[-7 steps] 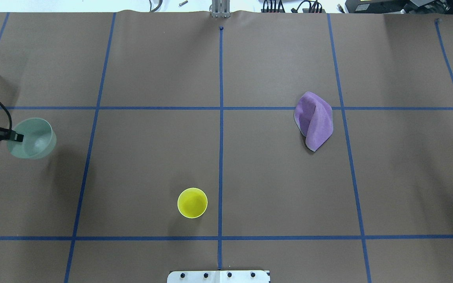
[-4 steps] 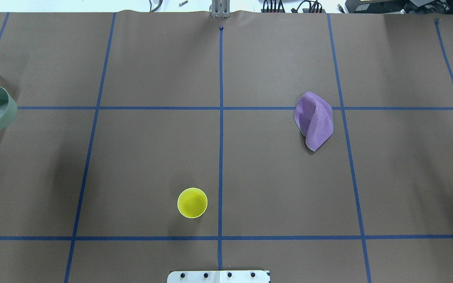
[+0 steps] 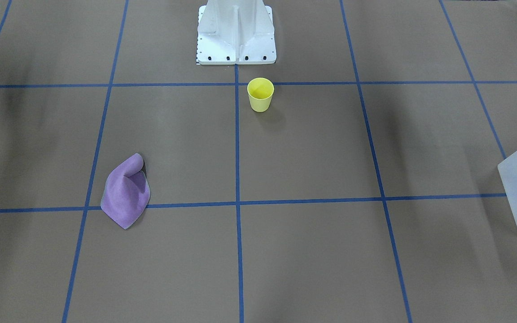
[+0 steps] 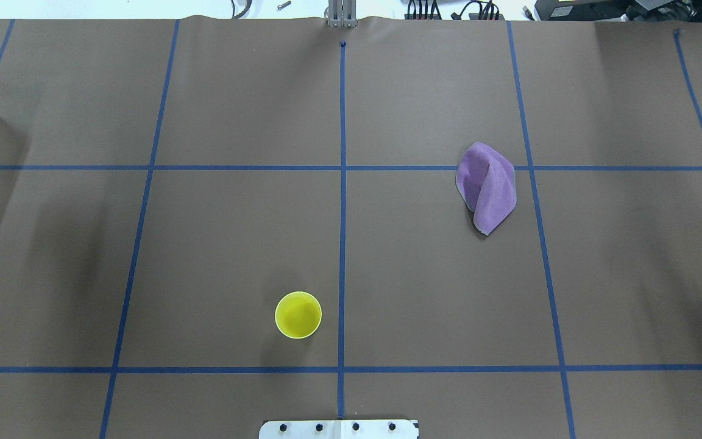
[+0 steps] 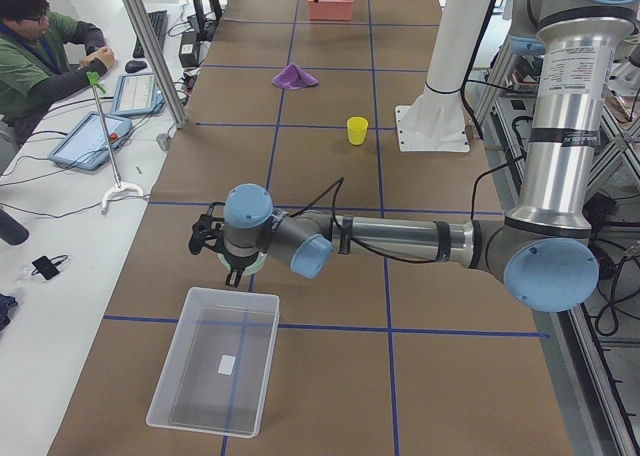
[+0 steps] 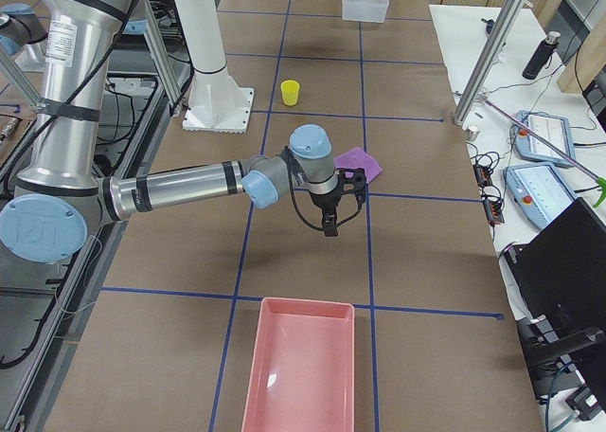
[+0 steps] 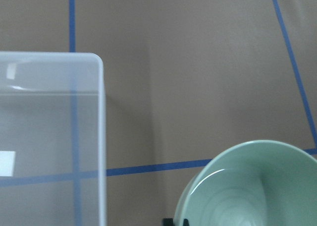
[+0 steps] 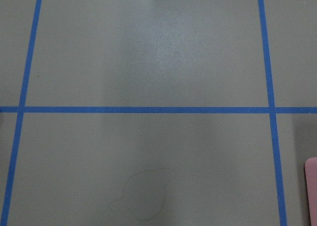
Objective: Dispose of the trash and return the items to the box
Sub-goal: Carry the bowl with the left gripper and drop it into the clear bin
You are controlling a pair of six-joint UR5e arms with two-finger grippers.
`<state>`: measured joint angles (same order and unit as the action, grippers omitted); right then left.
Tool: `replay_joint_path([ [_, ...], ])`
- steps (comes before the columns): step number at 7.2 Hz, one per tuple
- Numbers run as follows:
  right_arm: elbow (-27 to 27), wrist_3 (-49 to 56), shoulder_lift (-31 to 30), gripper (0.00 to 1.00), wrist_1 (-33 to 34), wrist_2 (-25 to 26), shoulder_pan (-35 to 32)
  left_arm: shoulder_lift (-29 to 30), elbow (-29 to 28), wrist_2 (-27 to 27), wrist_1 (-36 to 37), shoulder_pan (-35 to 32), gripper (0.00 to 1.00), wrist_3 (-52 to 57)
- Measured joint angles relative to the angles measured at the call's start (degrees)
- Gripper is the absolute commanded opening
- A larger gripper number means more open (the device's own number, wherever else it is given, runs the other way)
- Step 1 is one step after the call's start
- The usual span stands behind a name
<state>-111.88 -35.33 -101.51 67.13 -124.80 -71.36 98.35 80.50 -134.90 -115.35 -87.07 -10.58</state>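
Notably, wrist view shows left end effector (image 7: pixel 176 222) clamping bowl (image 7: pixel 252 186); right end effector (image 6: pixel 329 226): empty.

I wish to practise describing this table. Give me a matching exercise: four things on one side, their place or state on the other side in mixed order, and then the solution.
Things
1. yellow cup
2. mint-green bowl
3. purple cloth
4. pink bin

Places or states
A. crumpled, lying across a blue tape line
B. beside the frosted bin, not inside it
C. upright, close to the robot base
D. empty, at the table end on the robot's right

Pairs: 1-C, 2-B, 3-A, 4-D
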Motion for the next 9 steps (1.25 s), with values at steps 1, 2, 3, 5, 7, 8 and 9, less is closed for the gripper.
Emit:
replay_joint_path([
  [1,0.00,0.00,0.00,1.00,-0.04,0.00,0.16,4.00,-8.02,0.73,-0.75,-1.13,0.00,3.43],
  [2,0.00,0.00,0.00,1.00,-0.06,0.00,0.36,6.47,-14.44,2.83,-3.53,-1.54,0.00,4.75],
  [3,0.00,0.00,0.07,1.00,-0.05,0.02,0.51,7.70,-19.22,5.30,-6.77,-1.54,0.00,5.09],
  [5,0.05,0.00,0.28,1.00,-0.01,0.22,0.77,8.21,-24.59,8.12,-12.03,-0.24,0.00,5.16],
  [7,0.04,0.00,0.34,1.00,-0.06,0.57,0.91,7.48,-25.98,9.86,-15.13,3.34,0.00,4.99],
  [8,0.01,0.00,0.35,1.00,-0.07,0.65,1.01,6.67,-26.16,10.07,-16.25,4.56,0.01,4.97],
  [9,0.00,0.00,0.35,1.00,-0.07,0.68,1.13,5.81,-26.23,10.14,-17.54,5.29,0.56,4.96],
])
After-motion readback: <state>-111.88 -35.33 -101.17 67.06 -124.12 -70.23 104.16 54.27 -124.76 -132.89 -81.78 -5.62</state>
